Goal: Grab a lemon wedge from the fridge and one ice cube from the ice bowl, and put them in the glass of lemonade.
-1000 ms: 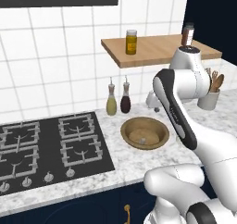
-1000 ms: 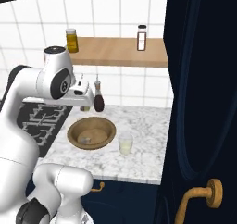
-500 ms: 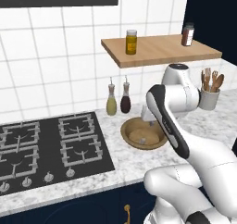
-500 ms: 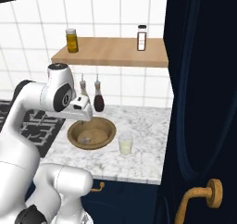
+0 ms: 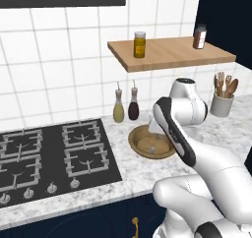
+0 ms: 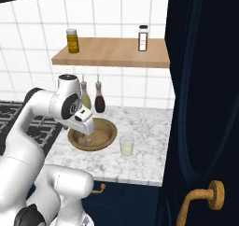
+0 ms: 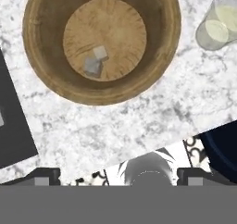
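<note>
**Ice cube not yet taken, arm above the bowl**

White tiles cover the wall behind a marble counter (image 5: 123, 170), with a black stove (image 5: 49, 153) on one side and a wooden shelf (image 5: 170, 52) above. On the counter stands the ice bowl (image 7: 37, 56), round and brown, and inside it lie two small pale ice cubes (image 7: 96, 60), touching each other near the middle. The glass of lemonade (image 6: 126, 145) stands just beside the bowl, on the side of a dark navy cabinet door (image 6: 205, 103). Two bottles (image 5: 126, 105) stand against the wall behind the bowl.

The gripper (image 6: 85, 135) hangs over the bowl, looking straight down into it. Its fingertips are at the lower edge of the hand view, well apart, so the hand is released and carries nothing.

I judge that the ice step is only beginning: no cube is lifted. Whether a lemon wedge is already in the glass, I cannot tell; the liquid looks pale and nothing clear shows in it.
</note>
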Available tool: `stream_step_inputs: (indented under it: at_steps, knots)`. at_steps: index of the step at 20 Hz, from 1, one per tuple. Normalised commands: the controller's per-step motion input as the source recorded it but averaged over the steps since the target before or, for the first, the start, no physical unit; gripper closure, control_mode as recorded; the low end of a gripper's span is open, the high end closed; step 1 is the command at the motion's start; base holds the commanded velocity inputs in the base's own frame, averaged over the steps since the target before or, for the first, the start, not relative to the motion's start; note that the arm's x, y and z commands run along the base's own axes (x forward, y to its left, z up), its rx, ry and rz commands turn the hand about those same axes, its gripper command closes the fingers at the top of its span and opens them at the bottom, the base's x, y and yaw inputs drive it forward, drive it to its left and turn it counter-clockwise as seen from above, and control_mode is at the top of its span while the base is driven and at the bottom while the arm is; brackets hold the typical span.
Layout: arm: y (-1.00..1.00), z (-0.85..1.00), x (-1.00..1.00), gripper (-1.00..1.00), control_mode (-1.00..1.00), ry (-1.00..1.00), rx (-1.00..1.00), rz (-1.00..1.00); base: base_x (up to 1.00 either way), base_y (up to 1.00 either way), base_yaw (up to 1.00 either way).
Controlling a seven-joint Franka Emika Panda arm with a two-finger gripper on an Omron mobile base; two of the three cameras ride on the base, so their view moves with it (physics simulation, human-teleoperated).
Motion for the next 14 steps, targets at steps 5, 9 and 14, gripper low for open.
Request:
stream_step_inputs:
  at_steps: [5,9,14]
  knots:
    - [0.11,-0.30,0.17,-1.00,-1.00,0.15,0.00,-0.07,0.00,0.00,0.00]
    - [0.16,-0.39,0.09,-1.00,-1.00,0.17,0.00,0.00,0.00,0.00,0.00]
    - [0.11,-0.30,0.06,-1.00,-1.00,0.12,0.00,0.00,0.00,0.00,0.00]
